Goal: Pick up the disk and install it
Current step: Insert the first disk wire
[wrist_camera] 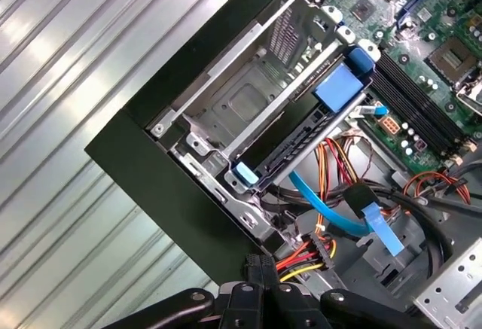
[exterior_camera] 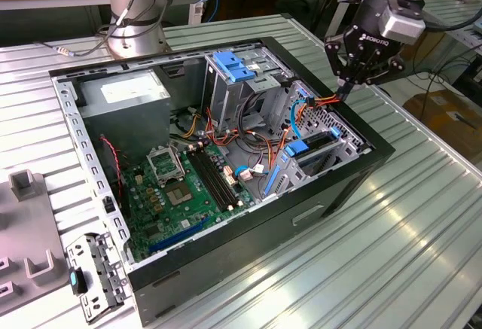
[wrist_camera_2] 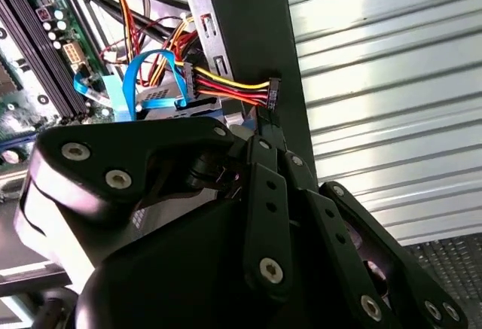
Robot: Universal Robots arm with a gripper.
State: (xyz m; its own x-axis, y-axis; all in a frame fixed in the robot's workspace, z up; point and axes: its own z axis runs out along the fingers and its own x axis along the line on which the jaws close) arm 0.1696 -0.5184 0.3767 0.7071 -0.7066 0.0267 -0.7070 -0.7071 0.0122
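Gripper (exterior_camera: pixel 344 88): clamped shut on a black power connector (wrist_camera_2: pixel 273 92), poised over one corner of the open computer case (exterior_camera: pixel 324 202). Worktop (exterior_camera: pixel 422 223): ribbed metal, lay under the case. Drive cage (exterior_camera: pixel 348 145): stood in that same corner. Disk (exterior_camera: pixel 315 145): sat slotted in the cage on blue rails, just beside the connector's yellow and red wires (wrist_camera_2: pixel 226 84).

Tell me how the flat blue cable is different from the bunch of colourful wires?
The blue cable is one wide flat ribbon; the colourful wires are thin separate strands, yellow, red, orange and black. The wires end in a black plug pinched by the tool; the blue cable hangs loose in a loop. Both lie inside the computer case.
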